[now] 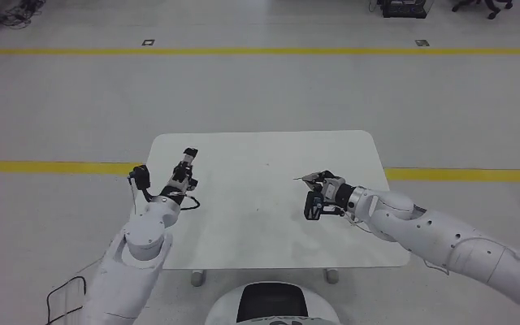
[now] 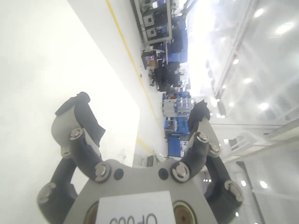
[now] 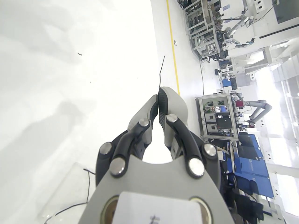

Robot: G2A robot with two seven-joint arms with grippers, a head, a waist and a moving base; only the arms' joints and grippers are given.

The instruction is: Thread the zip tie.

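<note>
A thin black zip tie (image 3: 161,69) sticks out past the fingertips of my right gripper (image 3: 158,94), which is shut on it. In the top view the right gripper (image 1: 313,180) hovers over the right half of the white table (image 1: 260,236), and the zip tie (image 1: 299,178) points toward the table's middle. My left gripper (image 1: 185,166) sits above the table's left part. In the left wrist view the left gripper (image 2: 140,108) stands open with nothing between its fingers (image 2: 77,110).
A tiny black speck (image 3: 79,53) lies on the table ahead of the right gripper. A thin black strand (image 3: 88,185) runs over a clear sheet (image 3: 65,183) near that gripper's base. Grey floor with yellow lines (image 1: 260,51) surrounds the table.
</note>
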